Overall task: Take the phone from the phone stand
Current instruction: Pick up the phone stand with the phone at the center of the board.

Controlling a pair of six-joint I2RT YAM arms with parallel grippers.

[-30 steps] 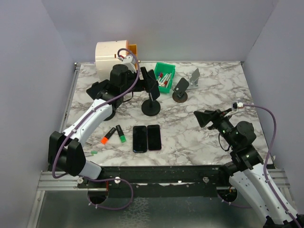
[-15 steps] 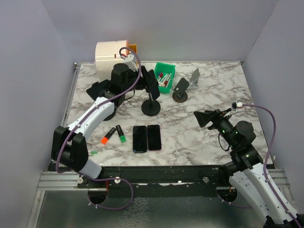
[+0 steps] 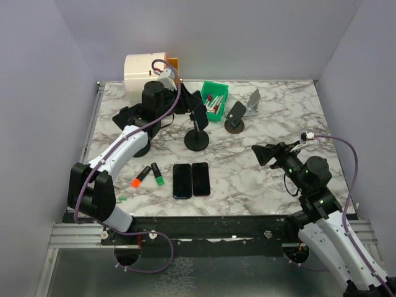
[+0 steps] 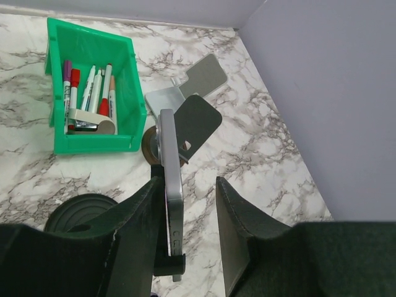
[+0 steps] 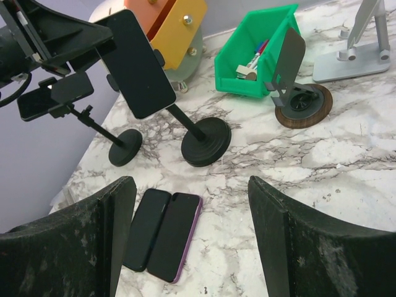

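Observation:
A dark phone (image 5: pixel 136 62) sits tilted in the clamp of a black phone stand (image 3: pixel 197 140) with a round base. In the left wrist view I see the phone (image 4: pixel 170 179) edge-on between my left gripper's (image 4: pixel 189 182) fingers. The left finger lies against the phone and its clamp. The right finger (image 4: pixel 232 223) is still a gap away from it, so the gripper is open around the phone. In the top view the left gripper (image 3: pixel 192 104) is at the stand's head. My right gripper (image 3: pixel 263 153) hovers open and holds nothing, right of the stand.
Two phones (image 3: pixel 190 179) lie flat side by side near the front. Behind stand a green bin (image 3: pixel 215 101) of markers, a wood-based stand (image 3: pixel 235 116) and a silver stand (image 3: pixel 253 101). Another black stand (image 5: pixel 37 102) holds a phone at left. Two markers (image 3: pixel 148 176) lie front left.
The left gripper's jaws have narrowed around the phone on the stand. The right arm has stayed where it was.

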